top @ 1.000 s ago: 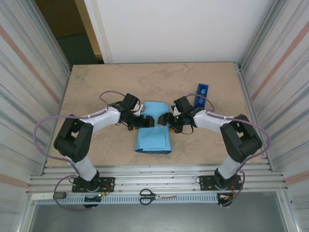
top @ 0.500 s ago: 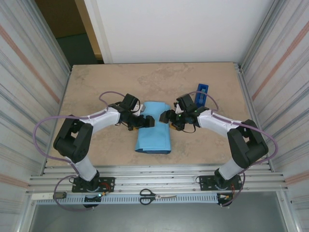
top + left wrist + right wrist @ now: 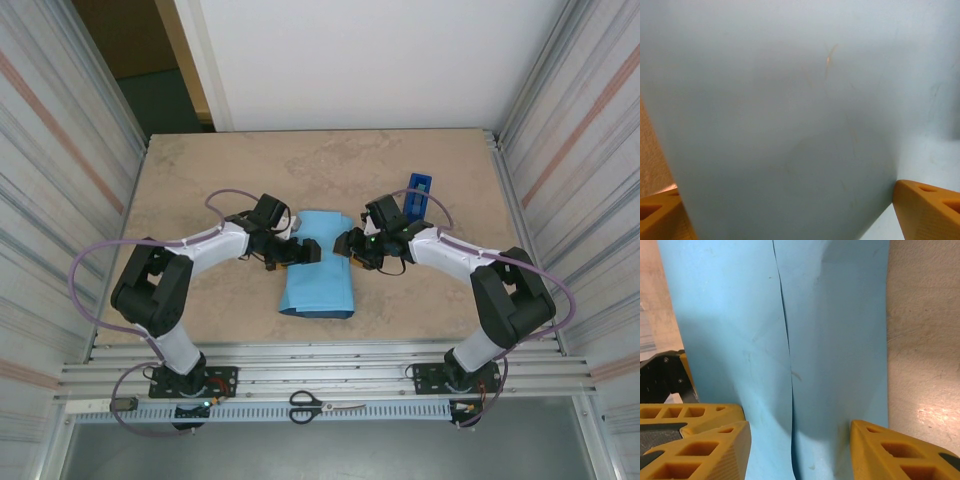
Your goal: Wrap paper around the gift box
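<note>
The paper (image 3: pixel 318 270) lies mid-table, folded over with its sky-blue face out; the gift box is hidden. My left gripper (image 3: pixel 306 250) is against the bundle's left side about midway along it. In the left wrist view the paper (image 3: pixel 790 110) bulges between widely spread orange fingertips (image 3: pixel 927 207), so that gripper (image 3: pixel 790 212) is open. My right gripper (image 3: pixel 346 245) is at the bundle's right side. Its orange fingers (image 3: pixel 715 447) stand apart astride the paper (image 3: pixel 840 340), where one sheet edge overlaps the other in a long seam (image 3: pixel 785 340).
A dark-blue tape dispenser (image 3: pixel 418 193) stands behind my right arm. Scissors (image 3: pixel 325 405) lie on the rail at the near edge. Ribbed metal walls close in both sides. The left gripper's dark body (image 3: pixel 662 377) is close to my right fingers.
The right gripper's jaws have narrowed around the paper, and that arm shifted slightly back. The left gripper and the paper have stayed in place.
</note>
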